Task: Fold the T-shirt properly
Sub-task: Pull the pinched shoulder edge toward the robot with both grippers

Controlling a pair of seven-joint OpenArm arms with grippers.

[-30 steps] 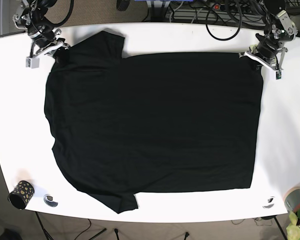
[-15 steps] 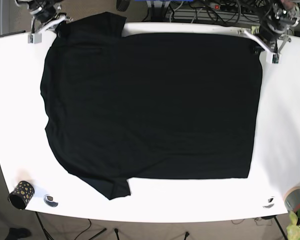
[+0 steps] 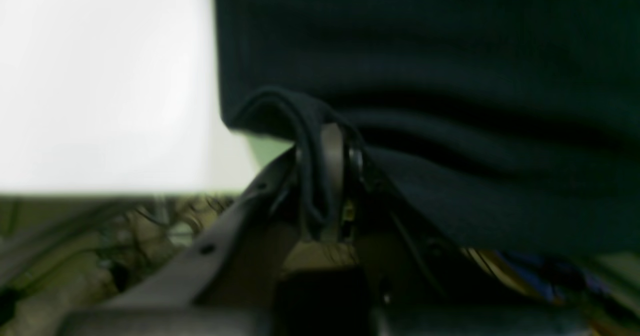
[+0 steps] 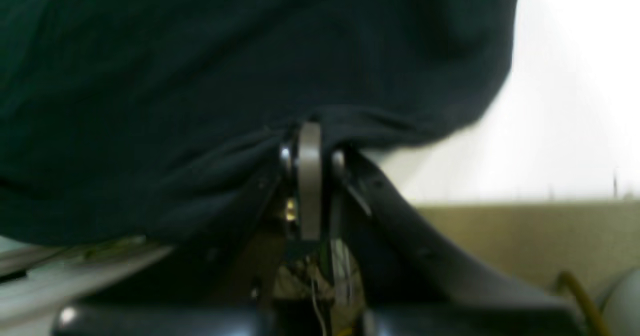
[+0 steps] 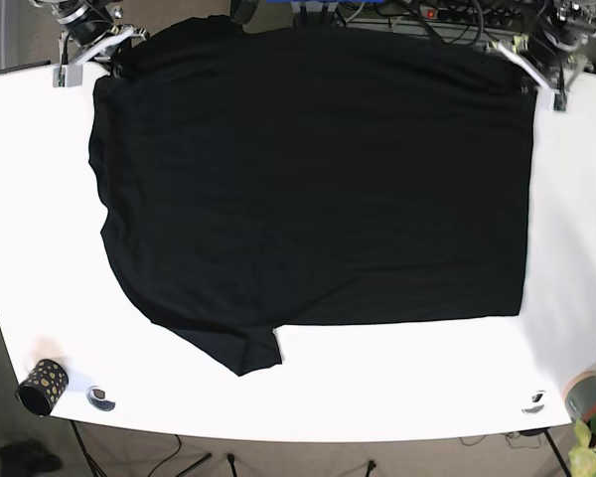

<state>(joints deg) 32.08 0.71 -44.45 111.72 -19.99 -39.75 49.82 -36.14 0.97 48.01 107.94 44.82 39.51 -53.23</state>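
Two grippers hold one black shirt [image 5: 308, 179], each at a far corner.

Base view: the shirt lies spread flat over most of the white table [image 5: 30, 248], its far edge at or past the table's back edge. One sleeve sticks out at the near left. The right gripper [image 5: 84, 50] sits at the far-left corner of the cloth, the left gripper [image 5: 541, 70] at the far-right corner. A dark cup [image 5: 42, 386] stands at the near-left table corner, well apart from the cloth; a plant pot [image 5: 588, 396] shows at the near right.

Left wrist view: blurred. The left gripper [image 3: 327, 176] is clamped on a bunched fold of the shirt [image 3: 450, 76], cloth draped over one finger [image 3: 332, 151]. Table [image 3: 100, 76] to the left.

Right wrist view: also blurred. The right gripper [image 4: 310, 176] is closed on the shirt [image 4: 200, 76] edge, fabric pinched at the jaw tip. Table [image 4: 575, 101] to the right.

Judgement: step in hand is laying out and tensioning the shirt flat, before any fold. Next move likely calls for setting the far edge down smooth, letting go, then regrasping for the first fold. Risk: uneven pull would skew the cloth.
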